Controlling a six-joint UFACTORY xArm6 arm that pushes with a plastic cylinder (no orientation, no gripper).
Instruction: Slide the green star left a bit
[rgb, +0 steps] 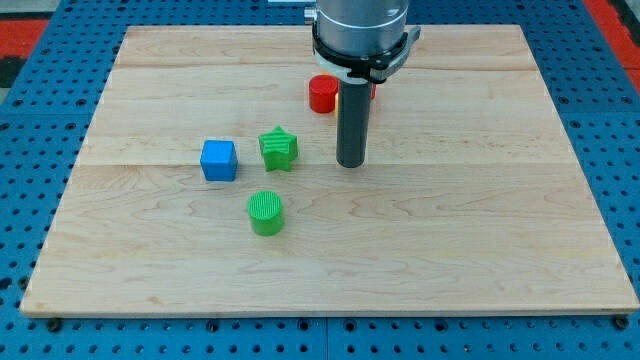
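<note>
Green star (278, 149): near the middle of the wooden surface (480, 250), a bit toward the view's left. Small, hard, most likely light plastic. Should slide easily on smooth wood. Lying flat, with points sticking out all round, so likely to spin if pushed off-centre. No taking hold here: no fingers on this arm, so nothing to open or shut, nothing held. Only a push. Best spot to push, by the look of it: the star's right side, straight through its middle.

My tip (350, 163): down at the surface, to the view's right of the star, near it but not touching. A small gap between them. Good side to start a push to the left.

In the way: blue cube (219, 160), just beside the star on the view's left, with a thin gap. Only a short push then, or star bumps cube.

Green cylinder (266, 213): below the star in the view, near, not in the path.

Red block (323, 94), round by the look of it: toward the view's top, partly behind the rod, well clear of the star.
</note>
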